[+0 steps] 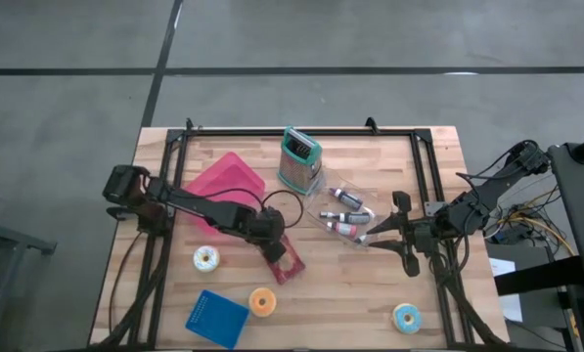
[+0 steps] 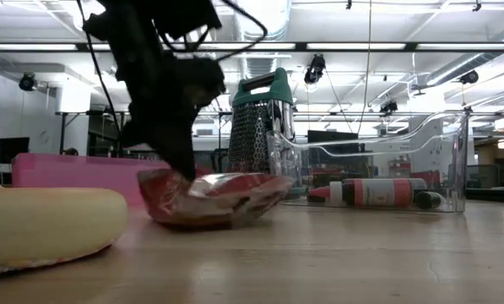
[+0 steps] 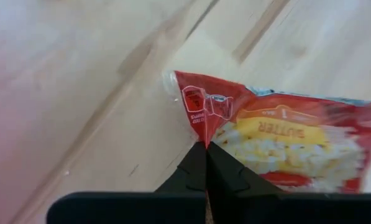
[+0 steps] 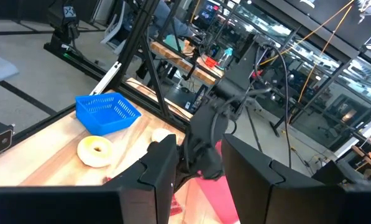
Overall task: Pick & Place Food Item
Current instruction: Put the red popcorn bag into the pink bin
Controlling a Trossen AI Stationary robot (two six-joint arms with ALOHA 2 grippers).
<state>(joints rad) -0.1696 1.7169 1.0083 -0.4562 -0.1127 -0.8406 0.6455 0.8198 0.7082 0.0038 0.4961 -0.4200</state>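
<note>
Close view past the left gripper [image 3: 206,146], its two dark fingers [image 3: 191,171] pressed together w/ no gap, tips pinching the edge of a red popcorn bag [image 3: 278,134]. Bag shows yellow popcorn artwork & the word "BUTTER", seen upside down, w/ a clear crimped corner. It is held just above a pale wooden table [image 3: 79,93] w/ plank seams running diagonally.

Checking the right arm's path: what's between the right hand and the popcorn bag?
High view: only bare wood between the right hand and the popcorn bag. The clear bin lies just beside that line, farther back.
</note>
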